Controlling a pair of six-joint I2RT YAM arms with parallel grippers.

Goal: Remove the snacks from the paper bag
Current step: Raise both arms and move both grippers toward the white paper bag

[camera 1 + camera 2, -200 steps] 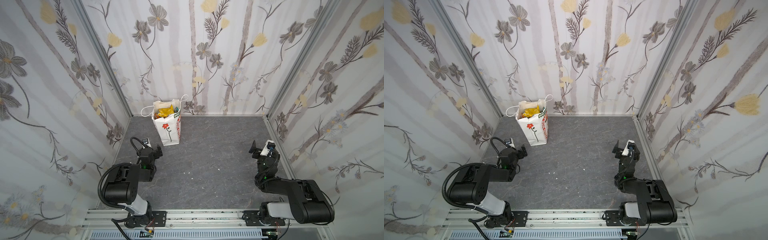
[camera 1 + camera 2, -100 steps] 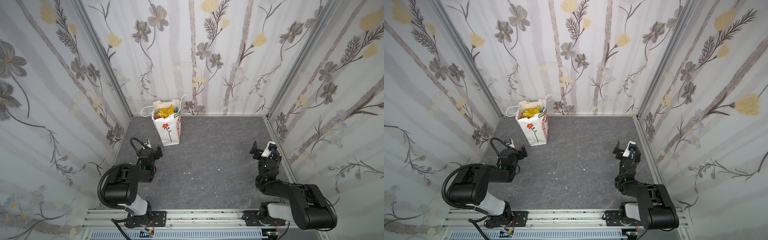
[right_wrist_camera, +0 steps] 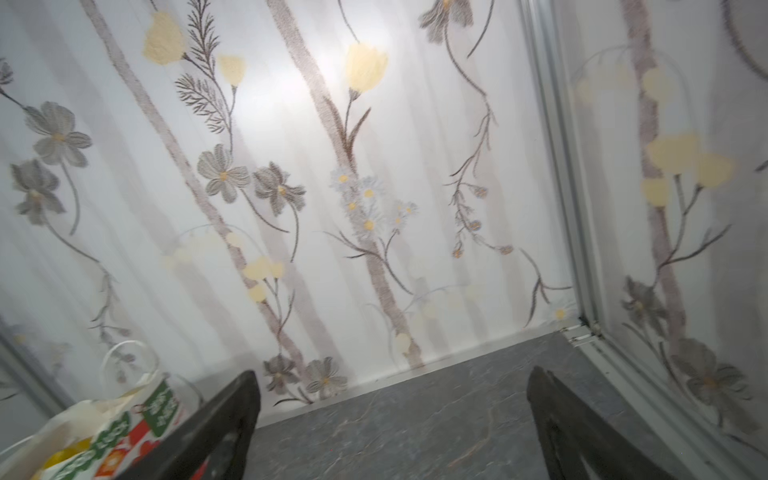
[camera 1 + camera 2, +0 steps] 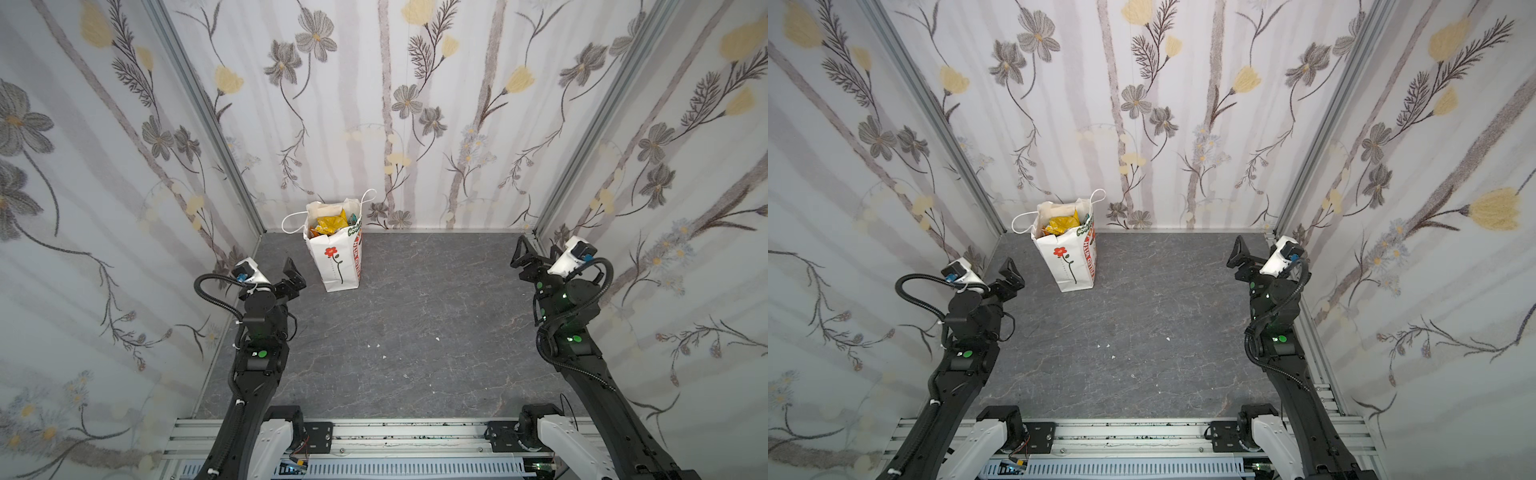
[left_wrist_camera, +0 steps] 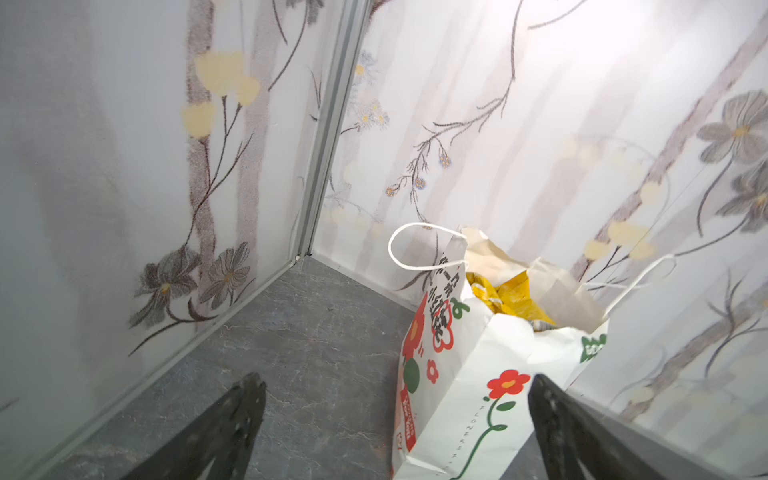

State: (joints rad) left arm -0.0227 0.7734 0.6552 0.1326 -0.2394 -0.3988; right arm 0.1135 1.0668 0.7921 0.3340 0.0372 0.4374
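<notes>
The white paper bag (image 4: 337,258) (image 4: 1070,262) stands upright at the back left of the grey floor, near the back wall, with a red flower on its front. Its mouth is open, and yellow snacks (image 4: 329,225) (image 4: 1060,227) (image 5: 512,296) show on top. My left gripper (image 4: 274,272) (image 4: 986,272) (image 5: 397,382) is open, a short way in front and left of the bag (image 5: 478,399), not touching it. My right gripper (image 4: 538,253) (image 4: 1254,255) (image 3: 392,376) is open and empty at the far right. In its view the bag (image 3: 89,419) sits at the edge.
Flowered walls close in the left, back and right sides. An aluminium corner post (image 5: 332,124) stands just left of the bag. A few small white crumbs (image 4: 376,345) lie mid-floor. The arms' mounting rail (image 4: 374,436) runs along the front edge.
Both arms have lifted from their low folded pose, and both grippers have moved up and toward the back wall. The bag has not moved. Both grippers stayed open.
</notes>
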